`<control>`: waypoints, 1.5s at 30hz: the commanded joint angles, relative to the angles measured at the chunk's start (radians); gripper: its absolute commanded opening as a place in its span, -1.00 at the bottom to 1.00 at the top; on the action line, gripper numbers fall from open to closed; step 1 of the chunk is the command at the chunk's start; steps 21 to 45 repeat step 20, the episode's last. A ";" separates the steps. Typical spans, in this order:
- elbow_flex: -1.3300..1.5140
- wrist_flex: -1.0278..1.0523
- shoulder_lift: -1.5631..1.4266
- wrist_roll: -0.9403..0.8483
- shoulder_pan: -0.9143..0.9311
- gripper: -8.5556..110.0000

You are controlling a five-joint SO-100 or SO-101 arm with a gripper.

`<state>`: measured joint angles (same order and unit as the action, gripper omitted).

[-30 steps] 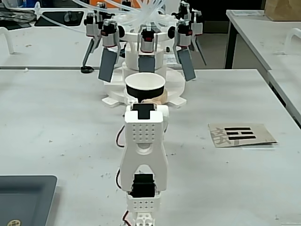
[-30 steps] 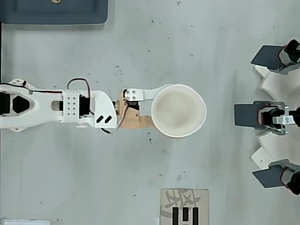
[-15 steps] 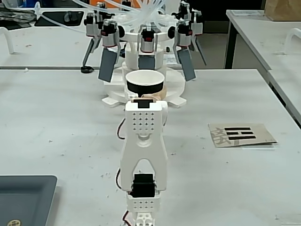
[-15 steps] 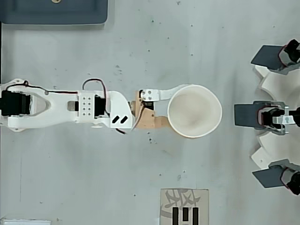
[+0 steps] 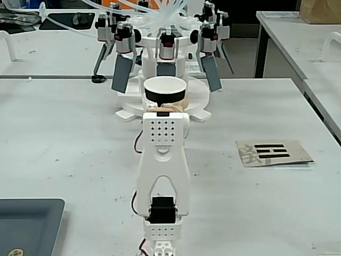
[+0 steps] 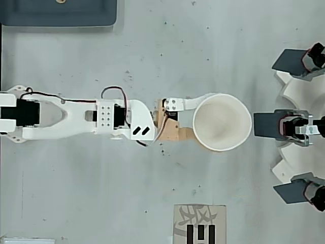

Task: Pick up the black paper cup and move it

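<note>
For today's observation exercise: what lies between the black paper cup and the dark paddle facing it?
Nothing: in the overhead view, only a narrow strip of bare table separates the black paper cup from the dark paddle.

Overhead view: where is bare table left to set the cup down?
Bare table lies between the dark tray and the white fixture, and below the arm. It is crowded where the black paper cup, held in the gripper, nears the fixture.

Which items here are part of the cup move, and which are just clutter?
Job:
black paper cup
gripper, shut on the cup

Lying about:
white paddle rig just past the cup
printed card
dark tray
</note>
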<state>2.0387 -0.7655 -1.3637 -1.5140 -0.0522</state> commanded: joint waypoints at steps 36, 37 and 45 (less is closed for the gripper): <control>-0.132 0.028 0.012 -0.005 0.009 -0.71; -0.132 0.028 0.012 -0.005 0.009 -0.71; -0.132 0.028 0.012 -0.005 0.009 -0.71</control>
